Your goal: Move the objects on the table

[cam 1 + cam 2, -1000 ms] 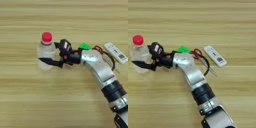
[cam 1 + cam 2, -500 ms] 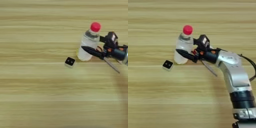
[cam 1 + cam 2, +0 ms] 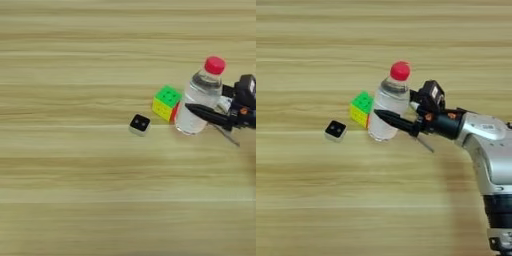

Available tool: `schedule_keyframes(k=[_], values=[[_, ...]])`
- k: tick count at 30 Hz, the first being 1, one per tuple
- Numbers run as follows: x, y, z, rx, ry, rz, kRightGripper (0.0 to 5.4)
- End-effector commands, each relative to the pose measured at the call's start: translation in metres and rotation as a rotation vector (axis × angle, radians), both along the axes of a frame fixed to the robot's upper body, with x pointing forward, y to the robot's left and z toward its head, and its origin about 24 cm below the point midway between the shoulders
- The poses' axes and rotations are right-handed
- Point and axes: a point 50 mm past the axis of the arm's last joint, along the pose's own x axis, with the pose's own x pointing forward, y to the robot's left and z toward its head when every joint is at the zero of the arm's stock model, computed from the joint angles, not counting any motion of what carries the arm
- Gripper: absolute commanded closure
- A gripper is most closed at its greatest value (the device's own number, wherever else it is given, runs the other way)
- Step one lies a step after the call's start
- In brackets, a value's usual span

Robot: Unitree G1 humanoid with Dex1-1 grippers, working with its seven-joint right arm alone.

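On the wooden table (image 3: 306,200), the robot's right gripper (image 3: 398,112) clamps its black fingers around an upright red-capped clear plastic bottle (image 3: 387,107) touching the green-and-yellow puzzle cube (image 3: 361,108), which a leftward shove could knock toward the nearby small black square device (image 3: 335,130).

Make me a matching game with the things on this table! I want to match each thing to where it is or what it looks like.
Things:
1. bottle
2. puzzle cube
3. small black square device
4. tool

Descriptions:
A. lies alone, furthest left
B. green on top, yellow on the side
C. black fingers around something
D. clear, upright, with a red cap

Pairs: 1-D, 2-B, 3-A, 4-C
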Motion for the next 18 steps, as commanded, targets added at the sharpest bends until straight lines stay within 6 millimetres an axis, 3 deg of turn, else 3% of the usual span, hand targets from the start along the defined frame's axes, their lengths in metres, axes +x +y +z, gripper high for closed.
schedule_keyframes(k=[1, 7, 17, 18], values=[[0.006, 0.016, 0.012, -0.024, -0.141, 0.013, 2.15], [0.005, 0.027, 0.001, -0.046, -0.164, 0.024, 2.16], [0.004, 0.029, -0.01, -0.088, -0.178, 0.022, 2.16], [0.004, 0.028, -0.011, -0.089, -0.179, 0.02, 1.98]])
